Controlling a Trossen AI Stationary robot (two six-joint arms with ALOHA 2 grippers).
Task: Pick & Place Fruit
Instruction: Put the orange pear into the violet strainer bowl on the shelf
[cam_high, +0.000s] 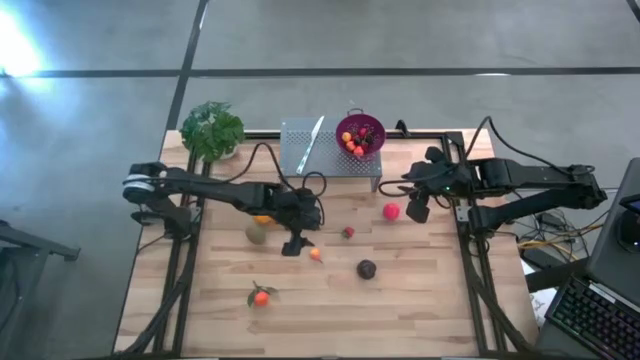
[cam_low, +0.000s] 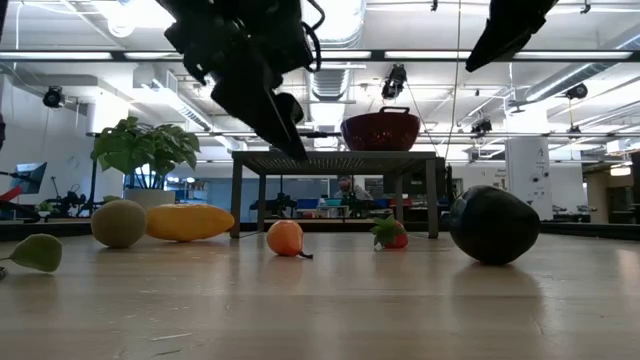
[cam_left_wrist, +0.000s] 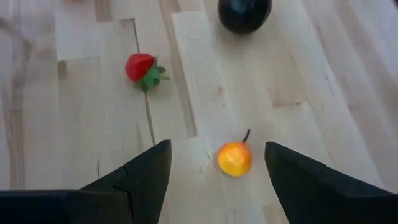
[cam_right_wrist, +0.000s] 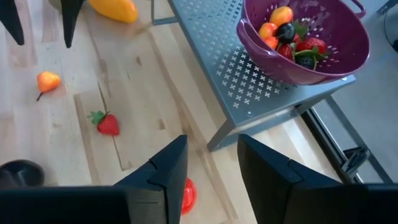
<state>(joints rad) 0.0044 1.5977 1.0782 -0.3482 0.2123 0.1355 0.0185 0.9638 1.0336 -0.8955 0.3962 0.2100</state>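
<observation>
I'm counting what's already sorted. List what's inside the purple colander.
Inside the purple colander sits a pile of small fruits: orange pieces, red ones, a dark berry, green leaves. Anything beneath the top layer is covered.

The high view looks straight down on the whole wooden table (cam_high: 400, 310), with the purple colander (cam_high: 362, 135) at its far edge, while the low view sits at table-top height and looks level across the boards to that colander (cam_low: 380, 130) and the room behind. The left wrist view hangs close above a small orange fruit (cam_left_wrist: 235, 159) well in front of the colander. The right wrist view looks down from just beside the colander (cam_right_wrist: 348, 56) and shares that same fruit (cam_right_wrist: 48, 81).
</observation>
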